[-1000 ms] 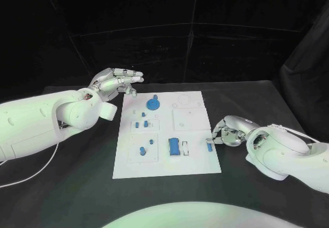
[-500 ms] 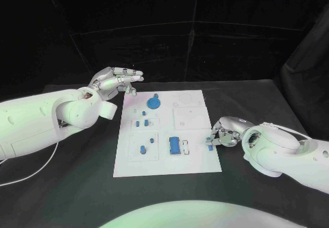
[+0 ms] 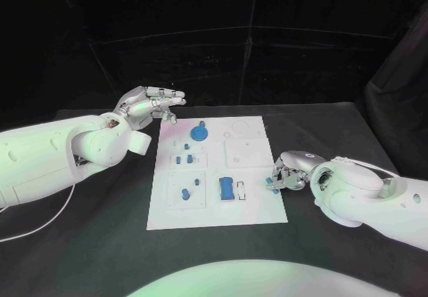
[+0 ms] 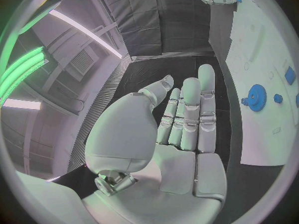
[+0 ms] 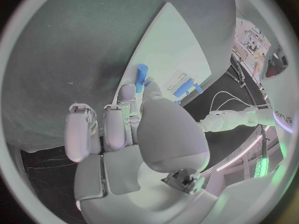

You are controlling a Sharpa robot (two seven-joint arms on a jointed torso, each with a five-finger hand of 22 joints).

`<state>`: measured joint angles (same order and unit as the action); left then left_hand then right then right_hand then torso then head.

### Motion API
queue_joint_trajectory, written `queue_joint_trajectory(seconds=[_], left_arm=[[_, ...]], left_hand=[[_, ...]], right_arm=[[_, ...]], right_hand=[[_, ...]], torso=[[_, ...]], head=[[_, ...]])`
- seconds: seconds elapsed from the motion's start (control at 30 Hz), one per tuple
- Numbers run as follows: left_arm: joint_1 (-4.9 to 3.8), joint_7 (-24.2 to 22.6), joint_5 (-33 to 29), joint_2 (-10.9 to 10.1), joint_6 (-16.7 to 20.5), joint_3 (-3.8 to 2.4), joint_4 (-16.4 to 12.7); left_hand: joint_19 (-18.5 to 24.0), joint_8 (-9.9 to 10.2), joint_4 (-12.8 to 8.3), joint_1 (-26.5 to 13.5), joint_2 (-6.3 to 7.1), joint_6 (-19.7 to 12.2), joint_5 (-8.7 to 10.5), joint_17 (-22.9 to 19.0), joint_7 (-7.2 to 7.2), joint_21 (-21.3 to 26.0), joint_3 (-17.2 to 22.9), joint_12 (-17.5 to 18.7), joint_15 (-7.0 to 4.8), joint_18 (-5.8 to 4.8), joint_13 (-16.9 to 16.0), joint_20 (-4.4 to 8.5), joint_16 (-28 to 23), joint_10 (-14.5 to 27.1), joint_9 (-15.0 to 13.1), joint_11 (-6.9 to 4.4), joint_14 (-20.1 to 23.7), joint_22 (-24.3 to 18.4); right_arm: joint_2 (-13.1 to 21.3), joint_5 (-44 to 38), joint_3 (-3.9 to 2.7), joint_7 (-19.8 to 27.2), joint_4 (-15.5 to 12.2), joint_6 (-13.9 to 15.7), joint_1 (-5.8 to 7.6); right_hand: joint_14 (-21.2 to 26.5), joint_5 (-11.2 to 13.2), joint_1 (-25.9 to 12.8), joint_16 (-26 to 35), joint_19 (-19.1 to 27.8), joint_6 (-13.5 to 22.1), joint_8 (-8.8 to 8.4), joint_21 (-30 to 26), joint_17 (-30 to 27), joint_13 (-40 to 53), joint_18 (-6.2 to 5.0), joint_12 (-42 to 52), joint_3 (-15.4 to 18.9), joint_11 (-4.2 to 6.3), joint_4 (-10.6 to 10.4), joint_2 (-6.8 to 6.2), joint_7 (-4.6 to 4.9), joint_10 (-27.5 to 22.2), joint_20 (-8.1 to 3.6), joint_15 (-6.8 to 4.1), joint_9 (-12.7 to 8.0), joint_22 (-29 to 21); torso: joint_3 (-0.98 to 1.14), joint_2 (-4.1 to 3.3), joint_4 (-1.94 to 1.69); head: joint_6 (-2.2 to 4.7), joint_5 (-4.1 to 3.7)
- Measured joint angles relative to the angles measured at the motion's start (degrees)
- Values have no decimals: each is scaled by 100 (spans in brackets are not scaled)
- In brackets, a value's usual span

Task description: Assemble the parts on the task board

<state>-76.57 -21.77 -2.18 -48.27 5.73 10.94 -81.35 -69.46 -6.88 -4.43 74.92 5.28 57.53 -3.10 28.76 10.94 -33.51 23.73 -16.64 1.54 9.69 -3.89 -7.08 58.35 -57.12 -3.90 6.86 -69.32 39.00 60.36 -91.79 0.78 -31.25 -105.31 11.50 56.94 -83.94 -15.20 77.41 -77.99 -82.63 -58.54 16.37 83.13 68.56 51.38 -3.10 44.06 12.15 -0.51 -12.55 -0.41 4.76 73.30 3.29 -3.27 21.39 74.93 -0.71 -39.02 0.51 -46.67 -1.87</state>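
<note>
A black table (image 3: 89, 247), backed by dark drapes, carried the white board (image 3: 217, 210) at its middle, with blue parts lying on it: a round gear-like piece (image 3: 199, 133) near the far edge, a long block (image 3: 226, 189) toward the near end, and small pegs (image 3: 185, 195) between. At the board's right edge the right hand (image 3: 287, 174) pinched a small blue peg (image 5: 141, 77) between thumb and fingertip, the other fingers curled. The left hand (image 3: 149, 105) hovered off the far left corner, fingers straight, close together, holding nothing.
</note>
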Motion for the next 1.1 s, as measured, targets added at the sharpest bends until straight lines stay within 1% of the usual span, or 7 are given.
queue_joint_trajectory(seconds=[0.07, 0.2, 0.33, 0.5, 0.67, 0.87, 1.1], left_arm=[[0, 0, 0, -5, -1, 0, -1], [0, 1, 0, -13, -4, 0, -3], [0, 2, 0, -18, -8, 1, -7], [0, 3, 0, -28, -11, 1, -9], [0, 4, 0, -31, -12, 1, -10], [0, 5, 0, -27, -12, 1, -10], [0, 5, 0, -22, -12, 1, -9]], left_hand=[[0, 0, 0, 0, 0, 0, 0, -11, 0, 0, 0, 0, 21, 0, 0, 0, 0, 0, 0, 0, 21, -8], [0, 0, 0, 0, 0, 0, 0, -12, 0, 0, 0, 0, 21, 0, 0, 0, 0, 0, 0, 0, 21, -9], [0, 0, 0, 0, 0, 0, 0, -12, 0, 0, 0, 0, 21, -1, 0, 0, 0, 0, 0, 0, 21, -9], [0, -3, 9, 0, 0, 0, 0, -11, 0, 0, -9, -21, 21, -1, 0, 0, 0, 0, 0, 0, 21, -9], [0, -23, 17, -4, -4, 0, 0, -15, 0, 23, -17, -22, 21, -1, 0, 0, 0, 2, 0, 2, 21, -10], [0, -23, 33, -24, -24, -16, 0, -19, -15, 23, -32, -21, 21, 0, 0, 0, 0, 40, 0, 1, 21, -15], [0, -23, 32, -24, -24, -21, 0, -25, -21, 23, -32, -21, 21, 0, 4, 0, 21, 42, 0, 0, 21, -20]], right_arm=[[-48, -88, -5, 0, 24, -53, 7], [-158, -326, -14, 0, 52, -163, 16], [-208, -528, -16, -3, 53, -238, 16], [-216, -691, -14, -18, 22, -277, 14], [-160, -652, -3, -47, -75, -207, -1], [-86, -413, 28, -73, -285, 72, -38], [-44, 123, 23, -78, -499, 630, -32]], right_hand=[[0, 98, 189, 0, 0, -3, -27, 0, -7, -16, 0, -28, -57, 0, 103, 35, 2, 0, 0, 0, 0, 0], [0, 715, 481, 0, 0, -19, -92, 0, 16, -25, -1, -46, -223, 0, 300, 146, 0, 0, 0, 0, 0, 0], [0, 845, 623, 0, -22, -19, -98, 0, 71, 8, 0, -38, -331, 4, 408, 203, 1, 4, -22, 0, -3, 0], [0, 649, 535, -21, -47, -18, -196, 40, 147, 127, 0, 89, -438, 31, 313, 318, 2, 73, -47, 0, -66, -1], [0, 200, 357, -82, -93, -70, -276, 67, 231, 209, -1, 188, -559, 55, 138, 441, -11, 151, -53, 0, -133, -1], [-22, 334, 209, -121, -93, -148, -313, 141, 334, 425, -1, 447, -639, 62, -16, 455, -36, 268, -53, -22, -118, -1], [-22, 167, 116, -121, -93, -148, -375, 141, 336, 444, -1, 451, -702, 72, -127, 424, -36, 277, -53, -22, -134, -1]], torso=[[0, 1, -2], [0, 3, -4], [1, 4, -4], [1, 7, -5], [2, 6, -2], [3, 7, -1], [2, 7, -8]], head=[[-1, 2], [-5, 10], [-8, 16], [0, 21], [10, 24], [10, 9], [5, 19]])
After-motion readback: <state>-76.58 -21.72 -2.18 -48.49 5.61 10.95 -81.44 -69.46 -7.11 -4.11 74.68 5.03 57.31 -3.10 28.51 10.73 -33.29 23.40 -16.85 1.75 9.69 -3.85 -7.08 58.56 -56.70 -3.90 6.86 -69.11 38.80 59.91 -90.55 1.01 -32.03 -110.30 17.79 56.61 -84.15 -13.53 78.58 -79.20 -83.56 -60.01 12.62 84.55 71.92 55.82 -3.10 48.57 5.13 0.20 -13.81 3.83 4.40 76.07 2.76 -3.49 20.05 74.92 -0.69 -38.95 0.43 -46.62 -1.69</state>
